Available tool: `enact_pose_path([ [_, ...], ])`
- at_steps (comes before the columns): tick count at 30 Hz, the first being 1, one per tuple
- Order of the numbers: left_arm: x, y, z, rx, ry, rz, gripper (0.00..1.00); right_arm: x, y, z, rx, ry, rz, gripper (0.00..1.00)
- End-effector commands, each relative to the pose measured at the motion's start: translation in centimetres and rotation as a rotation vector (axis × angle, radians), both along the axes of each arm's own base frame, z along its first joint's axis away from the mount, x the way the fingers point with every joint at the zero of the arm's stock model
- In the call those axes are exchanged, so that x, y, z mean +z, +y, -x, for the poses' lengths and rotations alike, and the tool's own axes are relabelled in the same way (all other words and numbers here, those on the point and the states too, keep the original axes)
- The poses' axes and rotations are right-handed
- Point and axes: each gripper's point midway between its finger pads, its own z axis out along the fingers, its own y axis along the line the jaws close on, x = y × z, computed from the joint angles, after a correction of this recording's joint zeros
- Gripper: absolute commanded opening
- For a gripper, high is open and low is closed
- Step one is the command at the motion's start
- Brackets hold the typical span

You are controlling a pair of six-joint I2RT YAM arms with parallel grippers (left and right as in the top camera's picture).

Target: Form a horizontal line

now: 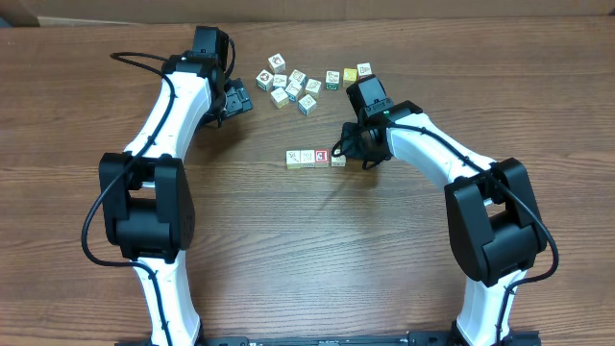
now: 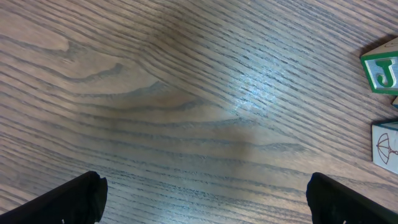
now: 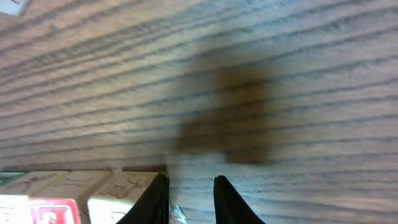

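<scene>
The horizontal line [image 1: 315,158] is a short row of small wooden cubes at mid-table: pale yellow at the left, cream, red-faced, and a whitish one at the right end. My right gripper [image 1: 354,154] sits low at the row's right end. In the right wrist view its fingers [image 3: 189,182] stand a little apart with bare wood between them. The left finger rests beside the end cube [image 3: 127,194], not around it. My left gripper [image 1: 237,99] hovers at the back left, wide open [image 2: 205,180] over bare table.
A loose cluster of picture cubes [image 1: 293,85] lies at the back centre, with a few more [image 1: 348,74] to its right. A green-framed J cube [image 2: 380,70] and an umbrella cube [image 2: 385,143] lie just right of my left gripper.
</scene>
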Motion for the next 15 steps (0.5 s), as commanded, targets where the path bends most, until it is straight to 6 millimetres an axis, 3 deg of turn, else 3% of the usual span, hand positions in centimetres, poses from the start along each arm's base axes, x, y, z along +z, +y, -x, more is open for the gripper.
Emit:
enact_pose_path([
  [1, 0.49, -0.78, -0.41, -0.023, -0.014, 0.003, 1.0, 1.21, -0.55, -0.11, -0.017, -0.025, 0.014, 0.21],
  [15, 0.5, -0.78, -0.42, -0.023, -0.014, 0.003, 1.0, 0.97, -0.33, 0.85, -0.007, 0.019, -0.002, 0.21],
])
